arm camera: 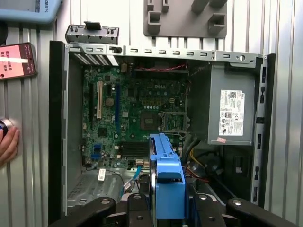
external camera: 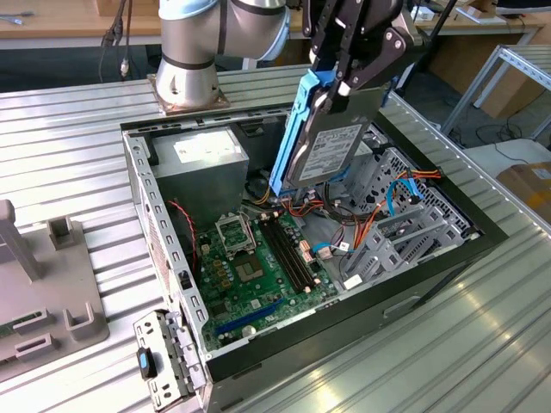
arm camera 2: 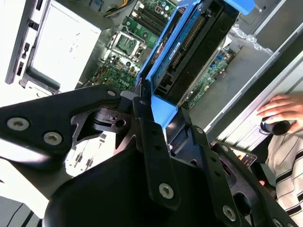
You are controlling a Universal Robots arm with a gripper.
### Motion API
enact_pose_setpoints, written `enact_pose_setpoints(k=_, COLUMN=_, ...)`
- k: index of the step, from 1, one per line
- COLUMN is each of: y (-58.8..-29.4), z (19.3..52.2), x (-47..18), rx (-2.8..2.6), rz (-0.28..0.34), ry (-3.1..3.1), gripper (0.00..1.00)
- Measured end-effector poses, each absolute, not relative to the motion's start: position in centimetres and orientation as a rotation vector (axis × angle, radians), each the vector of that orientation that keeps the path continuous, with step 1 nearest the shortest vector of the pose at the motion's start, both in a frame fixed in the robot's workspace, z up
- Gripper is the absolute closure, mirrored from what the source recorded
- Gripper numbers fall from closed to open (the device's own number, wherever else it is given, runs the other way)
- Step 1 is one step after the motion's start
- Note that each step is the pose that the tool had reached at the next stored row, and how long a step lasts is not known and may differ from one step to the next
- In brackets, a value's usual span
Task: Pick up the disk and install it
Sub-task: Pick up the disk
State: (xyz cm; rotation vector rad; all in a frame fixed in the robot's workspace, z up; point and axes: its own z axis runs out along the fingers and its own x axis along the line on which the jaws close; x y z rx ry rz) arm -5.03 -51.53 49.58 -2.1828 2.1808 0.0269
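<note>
My gripper (arm camera 2: pixel 158 111), its black linkage looming in the foreground of the second wrist view, is clenched on the disk (arm camera 2: pixel 199 42). Its 2 fingers (arm camera 2: pixel 147 127) pinch the bright blue rail at 1 end. I judge that this end grip leaves the rest of the drive free to enter a bay.

Across the exterior view, from its left, a grey fixture plate (external camera: pixel 52 292) sits on the ribbed table (external camera: pixel 77 138), apart from the work. A hinged metal latch (external camera: pixel 168 361) stands open at the near corner of the computer case (external camera: pixel 146 215). The case lies on its side with the cover off, presumably so that I can reach in from above.

Inside, the grey power-supply box (external camera: pixel 200 159) fills the far corner, with the green motherboard (external camera: pixel 258 262) in front of it. Next comes the disk, tilted steeply on edge with its label toward the camera. It is raised above the case floor, between the motherboard and the metal drive cage (external camera: pixel 405 232). Its lower end hangs near a tangle of orange and blue cables (external camera: pixel 370 225), and I cannot tell whether it touches them. The steep tilt, in my judgement, keeps the drive clear of the cage while it is over the opening.

The disk is lifted but not installed. A person's hand (arm camera 2: pixel 281 109) rests just outside the case wall.
</note>
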Motion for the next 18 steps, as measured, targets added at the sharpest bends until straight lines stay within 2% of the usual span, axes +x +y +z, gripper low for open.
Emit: enact_pose_setpoints(k=18, y=-51.5, z=49.6, x=-2.1, rx=-2.183, rz=0.027, ry=2.181, gripper=0.63)
